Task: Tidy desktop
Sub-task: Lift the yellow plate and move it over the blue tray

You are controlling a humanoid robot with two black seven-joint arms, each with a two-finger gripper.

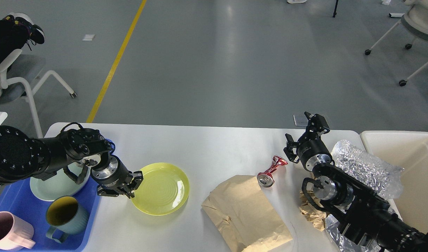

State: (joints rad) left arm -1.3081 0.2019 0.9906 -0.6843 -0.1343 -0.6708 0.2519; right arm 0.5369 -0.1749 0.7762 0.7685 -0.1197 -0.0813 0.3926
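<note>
Two black arms are seen over the desktop (207,147), which fills the lower half of the head view. The left gripper (131,184) is closed on the left rim of a yellow plate (161,188) being lifted beside a blue tray (11,206); a pale green dish (54,185), a teal mug (63,213) and a pink mug (7,232) are held in the tray. The right gripper (303,131) is raised with fingers spread wide, holding nothing, just right of a crushed red can (270,169). A brown paper bag (243,213) lies near the front edge.

Blue plastic tray (11,206) is sitting at the left of the white rectangular desktop (207,147); round yellow plastic plate (160,188) is being lifted beside it, crumpled brown paper bag (243,213) further right.
</note>
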